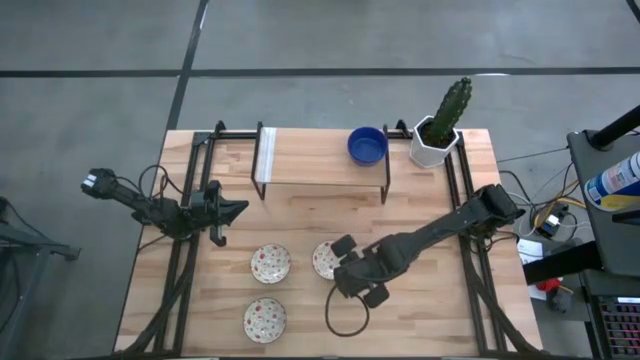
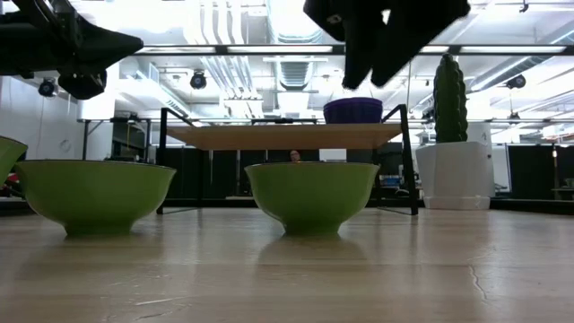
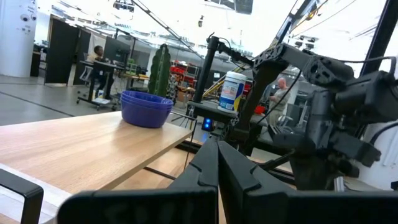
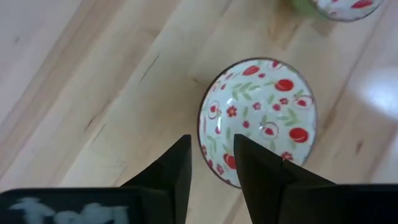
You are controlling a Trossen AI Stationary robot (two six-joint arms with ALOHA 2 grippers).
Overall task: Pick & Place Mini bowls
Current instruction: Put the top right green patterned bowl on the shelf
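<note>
Three cream bowls with a red-green pattern stand on the table: one (image 1: 270, 263), one (image 1: 264, 318), and one (image 1: 322, 258) partly under my right gripper. In the low view their outsides look green (image 2: 311, 193). Stacked blue bowls (image 1: 367, 146) (image 3: 146, 107) rest on the raised wooden shelf. My right gripper (image 1: 350, 272) (image 4: 211, 155) hangs in the air above the rightmost patterned bowl (image 4: 258, 118), fingers pointing down and a narrow gap apart, touching nothing. My left gripper (image 1: 235, 210) (image 3: 217, 152) waits shut at the table's left side.
A white hexagonal pot with a cactus (image 1: 437, 135) stands at the far right corner beside the shelf (image 1: 310, 165). The shelf's black frame legs (image 2: 408, 161) reach the table. A black cable loop (image 1: 345, 315) lies below my right gripper. Bare wood shows along the near edge.
</note>
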